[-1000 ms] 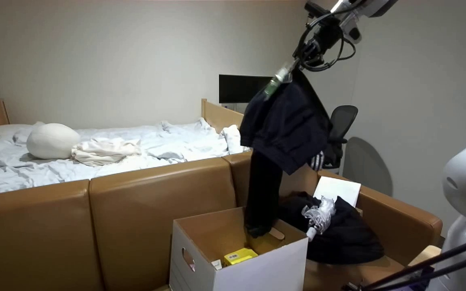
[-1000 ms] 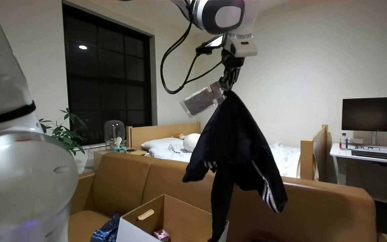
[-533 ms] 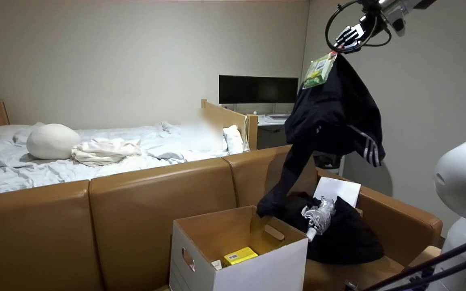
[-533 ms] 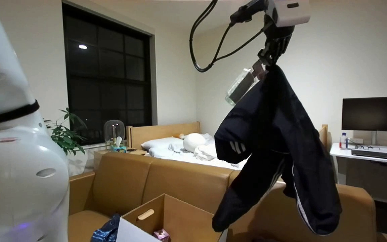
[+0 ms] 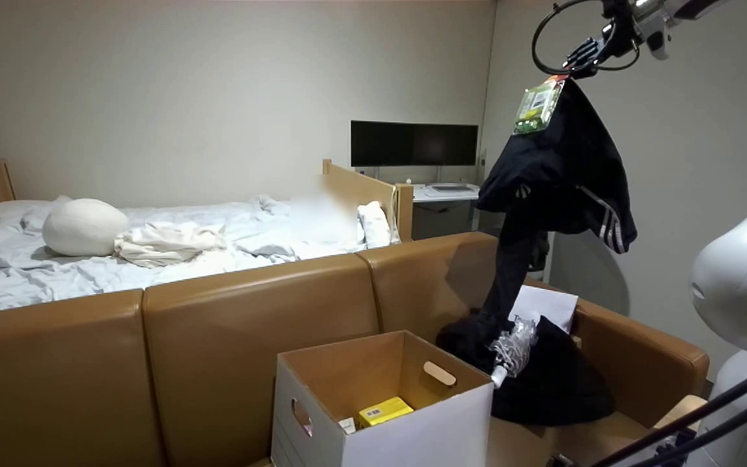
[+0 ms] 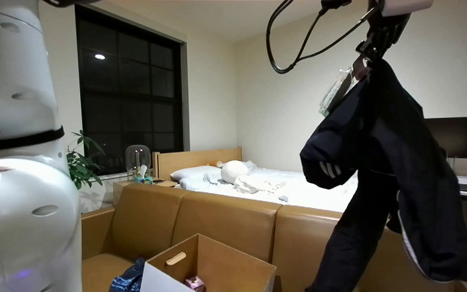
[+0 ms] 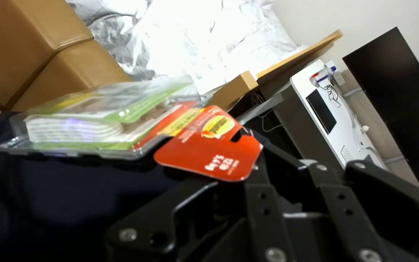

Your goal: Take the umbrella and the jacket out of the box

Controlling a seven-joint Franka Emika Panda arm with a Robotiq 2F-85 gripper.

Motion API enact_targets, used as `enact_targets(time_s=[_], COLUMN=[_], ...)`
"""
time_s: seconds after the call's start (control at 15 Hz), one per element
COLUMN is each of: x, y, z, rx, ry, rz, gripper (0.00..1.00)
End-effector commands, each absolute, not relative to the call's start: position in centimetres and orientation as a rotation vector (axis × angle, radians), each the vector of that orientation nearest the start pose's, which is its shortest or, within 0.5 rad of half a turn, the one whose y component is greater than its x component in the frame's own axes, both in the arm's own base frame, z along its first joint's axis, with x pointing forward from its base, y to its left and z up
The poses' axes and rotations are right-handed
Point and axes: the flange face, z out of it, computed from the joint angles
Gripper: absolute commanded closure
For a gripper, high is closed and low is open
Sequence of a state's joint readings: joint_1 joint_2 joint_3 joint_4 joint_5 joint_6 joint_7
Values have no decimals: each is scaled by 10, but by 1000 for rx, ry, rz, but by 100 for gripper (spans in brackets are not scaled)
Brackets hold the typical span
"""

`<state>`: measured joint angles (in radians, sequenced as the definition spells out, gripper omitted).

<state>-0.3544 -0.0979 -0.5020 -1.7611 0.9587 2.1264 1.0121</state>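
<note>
The pincer (image 6: 370, 60) is clamped on the white-striped dark jacket (image 6: 387, 134) hanging below it, a blister pack (image 7: 86, 127) at its jaws showing a red card (image 7: 209, 153) seemingly printed "5.4 kg".

The jacket (image 6: 379, 134) is matt cloth, the box (image 5: 422, 428) smooth cardboard, the package (image 7: 107, 122) glossy clear plastic.

I see the box (image 5: 425, 431) before the sofa backrest (image 5: 263, 311), the bed (image 5: 270, 224) farther behind it, a packet (image 5: 386, 411) inside. In both exterior views the jacket (image 5: 555, 175) hangs right of the box; in an exterior view the umbrella (image 5: 514, 347) lies to the box's right.
</note>
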Motion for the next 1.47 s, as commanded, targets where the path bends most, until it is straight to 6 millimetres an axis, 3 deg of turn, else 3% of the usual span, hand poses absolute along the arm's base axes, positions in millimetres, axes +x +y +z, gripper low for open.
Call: enact_targets(time_s=[0.0, 0.2, 0.47, 0.93, 1.13, 1.4], x=[415, 441, 474, 527, 548, 567], y=[-430, -422, -416, -407, -411, -427], z=[661, 625, 551, 362, 283, 212], rx=[-945, -1037, -1154, -1388, -1410, -1394], ry=[1908, 1962, 2009, 1930, 1893, 1877], rz=[-356, -286, -166, -89, -23, 59], gripper=[98, 98, 98, 98, 98, 96])
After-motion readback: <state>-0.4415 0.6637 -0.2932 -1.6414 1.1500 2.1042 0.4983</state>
